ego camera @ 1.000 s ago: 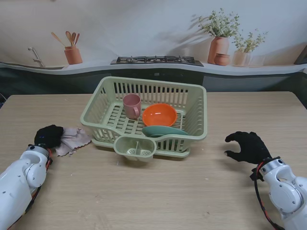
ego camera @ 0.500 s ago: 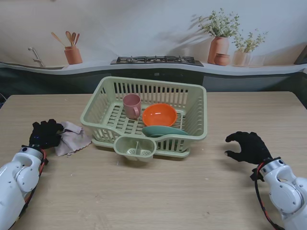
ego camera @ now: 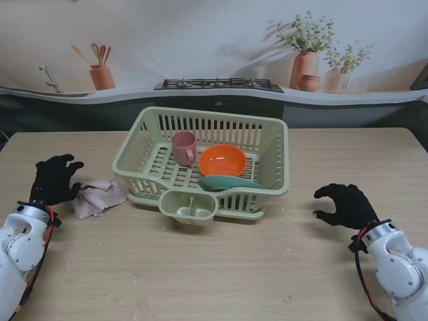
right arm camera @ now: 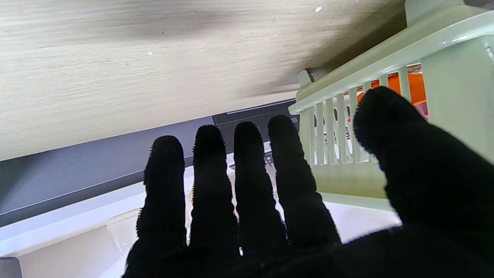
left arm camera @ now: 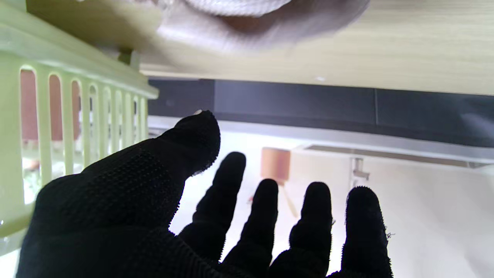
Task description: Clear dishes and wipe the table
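A pale green dish basket (ego camera: pixel 271 144) stands mid-table holding a pink cup (ego camera: pixel 183 147), an orange bowl (ego camera: pixel 222 160) and a teal plate (ego camera: pixel 227 182). A crumpled beige cloth (ego camera: pixel 99 196) lies on the table just left of the basket; it shows blurred in the left wrist view as the cloth (left arm camera: pixel 247 23). My left hand (ego camera: pixel 52 179) is open with fingers spread, just left of the cloth and off it. My right hand (ego camera: pixel 344 205) hovers open, fingers curled, to the right of the basket. The basket wall (right arm camera: pixel 347 127) shows in the right wrist view.
The basket's small cutlery cup (ego camera: pixel 190 206) juts toward me at its front. Behind the table runs a counter with a stove (ego camera: pixel 219 84), a terracotta utensil pot (ego camera: pixel 102 75) and potted plants (ego camera: pixel 306 63).
My left hand let go of the cloth, opened its fingers and drew back to the left. The cloth stays crumpled on the table. The right hand has not moved.
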Motion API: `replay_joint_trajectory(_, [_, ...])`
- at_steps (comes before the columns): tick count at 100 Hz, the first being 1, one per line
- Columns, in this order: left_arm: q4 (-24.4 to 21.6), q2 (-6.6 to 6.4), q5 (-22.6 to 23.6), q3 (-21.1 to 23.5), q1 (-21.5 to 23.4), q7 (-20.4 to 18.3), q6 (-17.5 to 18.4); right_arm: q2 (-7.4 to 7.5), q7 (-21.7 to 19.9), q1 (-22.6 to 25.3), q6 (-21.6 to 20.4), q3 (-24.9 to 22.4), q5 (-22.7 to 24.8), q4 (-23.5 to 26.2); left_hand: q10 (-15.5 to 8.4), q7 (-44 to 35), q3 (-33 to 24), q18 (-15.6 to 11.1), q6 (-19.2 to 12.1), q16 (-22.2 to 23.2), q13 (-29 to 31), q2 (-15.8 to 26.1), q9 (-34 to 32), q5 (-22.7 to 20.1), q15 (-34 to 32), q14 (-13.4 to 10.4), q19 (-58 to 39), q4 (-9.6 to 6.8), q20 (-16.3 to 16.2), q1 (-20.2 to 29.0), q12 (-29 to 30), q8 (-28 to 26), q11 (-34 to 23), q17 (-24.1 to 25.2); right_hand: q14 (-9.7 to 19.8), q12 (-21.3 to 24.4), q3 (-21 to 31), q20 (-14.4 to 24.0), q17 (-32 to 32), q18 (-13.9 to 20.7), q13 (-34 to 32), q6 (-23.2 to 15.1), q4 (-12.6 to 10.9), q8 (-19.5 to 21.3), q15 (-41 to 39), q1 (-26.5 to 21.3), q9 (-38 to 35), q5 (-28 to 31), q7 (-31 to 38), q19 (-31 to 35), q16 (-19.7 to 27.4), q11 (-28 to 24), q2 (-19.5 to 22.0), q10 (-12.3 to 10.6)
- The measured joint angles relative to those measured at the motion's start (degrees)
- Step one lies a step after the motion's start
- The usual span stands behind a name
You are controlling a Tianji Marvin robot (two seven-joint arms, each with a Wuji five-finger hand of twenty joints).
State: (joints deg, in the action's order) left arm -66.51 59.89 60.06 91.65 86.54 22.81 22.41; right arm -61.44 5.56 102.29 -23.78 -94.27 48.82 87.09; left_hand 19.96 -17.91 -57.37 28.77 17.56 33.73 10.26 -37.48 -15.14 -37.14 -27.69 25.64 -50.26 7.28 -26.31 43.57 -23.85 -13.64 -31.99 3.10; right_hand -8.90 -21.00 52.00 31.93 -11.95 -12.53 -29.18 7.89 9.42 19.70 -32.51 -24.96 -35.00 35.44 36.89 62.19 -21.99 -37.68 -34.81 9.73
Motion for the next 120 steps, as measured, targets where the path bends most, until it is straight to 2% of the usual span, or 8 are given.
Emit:
replay_joint_trajectory(35, [-8.52,0.81,-2.76,5.6,7.68,-3.34,1.57,0.04,-0.75,-0.08,0.16,0.45,-0.56,0.04,-0.01,0.0,0.15,0.15,-0.01,-0.55,1.05,1.1,-1.55,-0.06,-0.32,0.03,0.09,0.0,0.25,-1.08,0.03,0.0,-0.08,-0.04,0.0,0.0,0.0,0.0,0.0,0.0,0.0,0.0,0.0,0.0,0.01,0.0,0.0,0.0,-0.06,0.0,0.0,0.01,0.0,0.0])
replay_joint_trajectory(53, [-10.83,1.06,-2.12,6.84,11.55,-2.65,2.24,0.03,-0.98,-0.08,0.07,0.51,-0.79,0.04,-0.01,-3.22,0.92,1.83,0.0,2.27,4.64,1.64,-6.48,-2.56,-4.39,2.83,-2.41,0.0,-0.07,-1.02,0.03,-2.71,-1.31,-2.28,0.0,0.0,0.0,0.0,0.02,0.0,0.0,0.0,0.0,0.0,0.01,0.0,0.0,0.0,-0.07,0.0,0.0,0.02,0.0,0.0])
replay_joint_trajectory(73, [-16.81,1.66,-3.18,8.76,17.35,-4.22,3.13,0.04,-1.7,0.15,-0.02,0.54,-1.43,0.33,0.37,-7.84,2.3,3.52,-0.02,4.15,8.02,2.78,-10.12,-3.89,-8.19,4.37,-7.93,0.0,-3.5,-1.01,0.03,-6.09,-2.78,-5.01,0.0,0.0,0.0,0.0,0.11,0.0,0.0,0.0,0.0,0.0,0.01,0.0,0.0,0.0,-0.09,0.0,0.0,0.02,0.0,0.0])
replay_joint_trajectory(84, [-18.82,2.07,-5.12,9.22,19.26,-4.86,4.24,0.06,-1.98,0.36,-0.01,0.82,-1.76,0.6,1.45,-12.28,5.11,4.3,-0.25,6.27,11.97,3.62,-14.42,-5.08,-12.57,6.53,-13.81,0.0,-8.06,-0.93,-0.85,-9.31,-4.92,-8.63,0.0,0.0,-0.01,0.0,0.11,0.0,0.0,0.0,0.0,0.0,0.01,0.0,0.0,0.0,-0.1,0.0,0.0,0.02,0.0,0.0])
replay_joint_trajectory(91, [-20.0,2.26,-5.41,9.52,20.32,-5.32,5.47,0.07,-2.16,0.57,0.05,0.95,-1.95,0.77,1.79,-14.13,6.46,4.66,-0.69,6.55,13.19,3.62,-15.95,-5.63,-14.19,6.76,-15.65,0.02,-9.65,-0.94,-1.39,-10.43,-6.13,-10.08,0.0,0.0,-0.01,0.0,0.11,0.0,0.0,0.0,0.0,0.0,0.01,0.0,0.0,0.0,-0.11,0.0,0.0,0.03,0.0,0.0])
replay_joint_trajectory(99, [-22.26,2.34,-6.48,9.85,21.8,-8.07,5.71,0.07,-2.6,0.88,0.14,1.06,-2.19,1.04,1.8,-14.69,7.29,4.7,-0.96,6.56,13.7,3.75,-15.95,-5.63,-14.77,7.2,-15.69,0.02,-10.14,-0.95,-1.41,-10.78,-5.99,-10.56,0.0,0.0,-0.02,0.0,0.12,0.0,0.0,0.0,0.0,0.0,0.01,0.0,0.0,0.0,-0.11,0.0,0.0,0.02,0.0,0.0])
replay_joint_trajectory(107, [-24.92,2.43,-10.67,10.05,23.32,-12.68,5.54,0.1,-2.93,1.18,0.17,1.23,-2.36,1.23,1.87,-14.74,7.89,4.71,-1.12,6.56,14.31,4.42,-16.63,-5.67,-14.97,7.27,-15.69,0.02,-10.33,-1.02,-1.41,-10.81,-5.99,-10.81,0.0,0.0,-0.05,0.0,0.12,0.0,0.0,0.0,0.0,0.0,0.01,0.0,0.0,0.0,-0.11,0.0,0.0,0.03,0.0,0.0])
replay_joint_trajectory(120, [-27.27,2.73,-15.54,9.98,24.69,-15.37,4.56,0.11,-3.58,1.86,0.18,1.39,-2.86,1.7,2.76,-13.05,9.3,5.37,-0.05,6.56,15.09,6.77,-17.28,-6.82,-15.13,7.98,-15.71,0.03,-11.26,-2.07,-1.42,-10.33,-5.53,-11.55,0.0,0.0,-0.4,0.0,0.12,0.0,0.0,0.0,0.0,0.0,0.01,0.0,0.0,-0.03,-0.12,0.0,0.0,0.03,0.0,0.01])
